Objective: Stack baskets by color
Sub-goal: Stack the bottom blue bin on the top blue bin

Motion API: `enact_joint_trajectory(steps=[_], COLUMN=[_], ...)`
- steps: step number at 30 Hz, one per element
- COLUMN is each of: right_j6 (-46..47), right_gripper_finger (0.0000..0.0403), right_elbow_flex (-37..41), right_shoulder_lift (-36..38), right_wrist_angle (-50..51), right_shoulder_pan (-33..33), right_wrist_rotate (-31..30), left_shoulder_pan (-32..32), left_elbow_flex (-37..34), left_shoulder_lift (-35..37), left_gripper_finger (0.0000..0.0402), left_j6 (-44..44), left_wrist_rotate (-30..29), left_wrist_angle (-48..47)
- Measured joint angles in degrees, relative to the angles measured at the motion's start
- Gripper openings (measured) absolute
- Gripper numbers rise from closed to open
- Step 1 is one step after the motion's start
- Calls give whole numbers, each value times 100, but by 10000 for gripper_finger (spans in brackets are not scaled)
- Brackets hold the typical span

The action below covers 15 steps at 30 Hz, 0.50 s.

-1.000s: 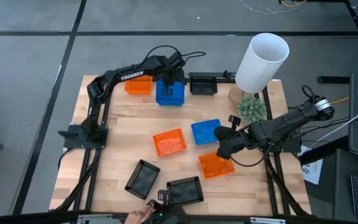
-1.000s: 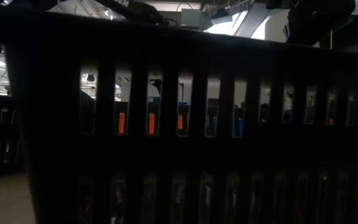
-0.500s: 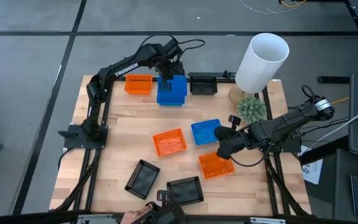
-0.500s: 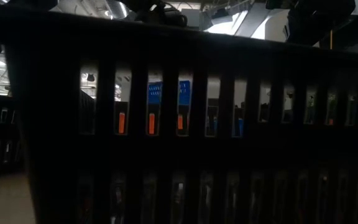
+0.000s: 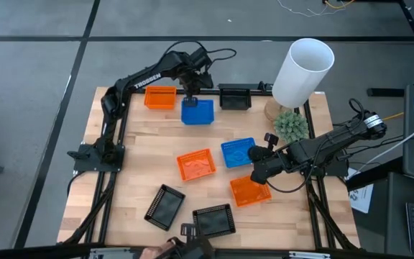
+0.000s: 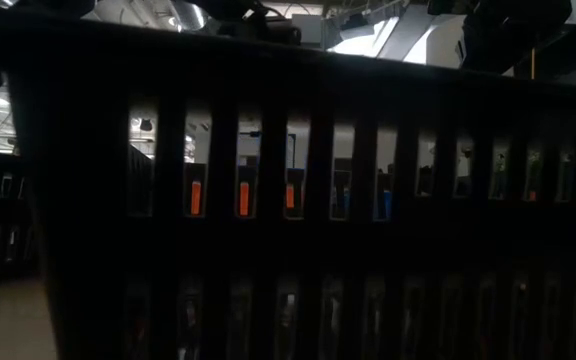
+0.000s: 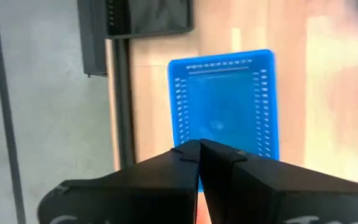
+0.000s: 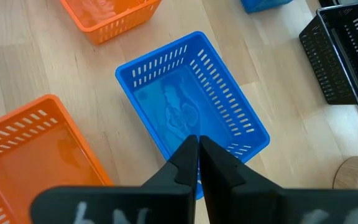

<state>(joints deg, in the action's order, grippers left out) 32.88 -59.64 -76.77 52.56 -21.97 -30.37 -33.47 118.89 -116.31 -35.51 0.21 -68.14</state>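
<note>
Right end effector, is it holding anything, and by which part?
The right end effector holds nothing.

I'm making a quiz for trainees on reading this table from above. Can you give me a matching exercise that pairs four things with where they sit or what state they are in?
Things:
1. left gripper
2. right gripper
3. white cylinder
4. orange basket at the far edge

Places or states:
A. stands beside the small green plant
B. shut above the middle blue basket
C. shut above the far blue basket
D. sits on the table just left of the far blue basket

Pairs: 1-C, 2-B, 3-A, 4-D
</note>
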Motion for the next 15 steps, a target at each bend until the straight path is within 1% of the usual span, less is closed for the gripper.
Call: enact_joint_trajectory(steps=[6, 9, 11, 12, 15], right_j6=[-6, -2, -2, -2, -15], right_gripper_finger=[16, 16, 16, 16, 16], right_elbow_flex=[0, 0, 0, 0, 0], right_shoulder_lift=[0, 0, 0, 0, 0], right_wrist_angle=[0, 0, 0, 0, 0], right_shoulder_pan=[-1, -1, -1, -1, -1], right_wrist_rotate=[0, 0, 1, 0, 0], left_shoulder_pan=[161, 173, 192, 203, 324], left_elbow_flex=[0, 0, 0, 0, 0], left_shoulder_lift=[0, 0, 0, 0, 0], left_gripper_finger=[1, 0, 2, 5, 19], left_j6=[187, 435, 767, 912, 1149], left_wrist_rotate=[-23, -301, -557, -579, -308], left_wrist_angle=[-167, -168, -229, -321, -685])
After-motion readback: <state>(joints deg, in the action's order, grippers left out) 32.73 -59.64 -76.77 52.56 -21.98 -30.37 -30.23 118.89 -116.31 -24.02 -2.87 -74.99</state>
